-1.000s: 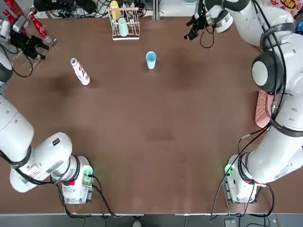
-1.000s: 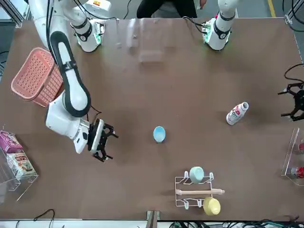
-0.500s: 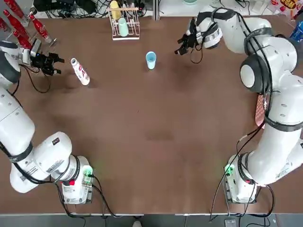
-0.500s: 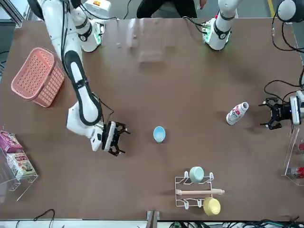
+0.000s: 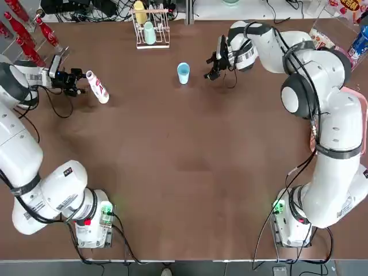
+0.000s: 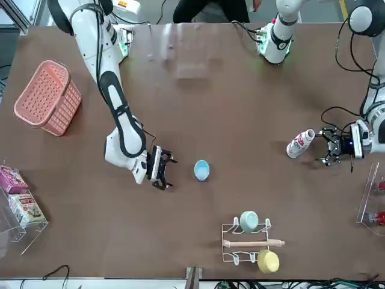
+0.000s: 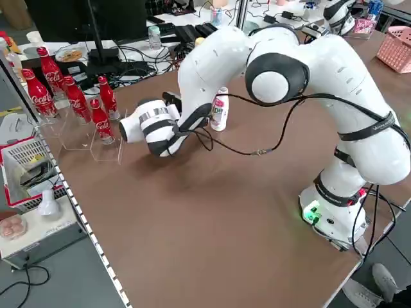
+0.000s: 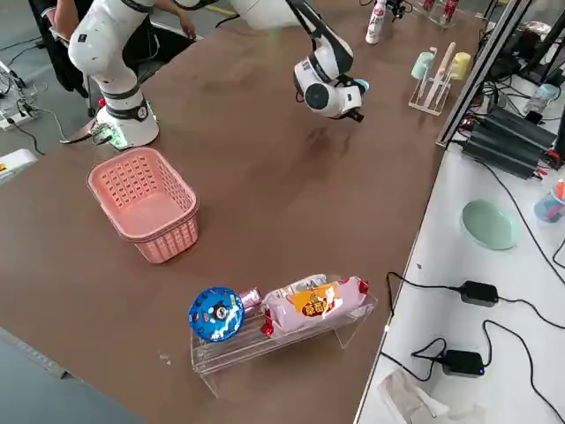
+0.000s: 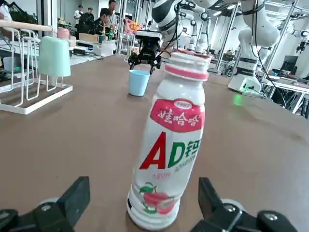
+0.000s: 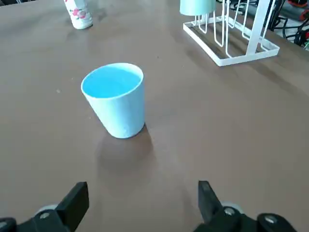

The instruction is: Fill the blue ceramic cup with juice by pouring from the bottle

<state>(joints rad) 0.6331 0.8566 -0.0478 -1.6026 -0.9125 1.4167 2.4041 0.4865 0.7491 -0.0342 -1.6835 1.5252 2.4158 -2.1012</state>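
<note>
Bottle (image 5: 97, 87) upright on the brown tabletop (image 5: 190, 172), capped, close before the left tool (image 5: 76, 82), fingers spread, touching nothing. Blue cup (image 5: 183, 73) upright mid-tabletop, well apart from the bottle; right tool (image 5: 212, 62) just beside it, fingers spread, empty. Behind the cup, wire rack (image 5: 150, 29) with mint and yellow cups. Red cola bottles (image 5: 31, 34) behind the left tool. Pink basket (image 6: 48, 97) far off.

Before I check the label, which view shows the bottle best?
The left wrist view: the bottle fills the picture, label facing the camera. Top and front views show it small; in the left side view the arm partly hides it.
</note>
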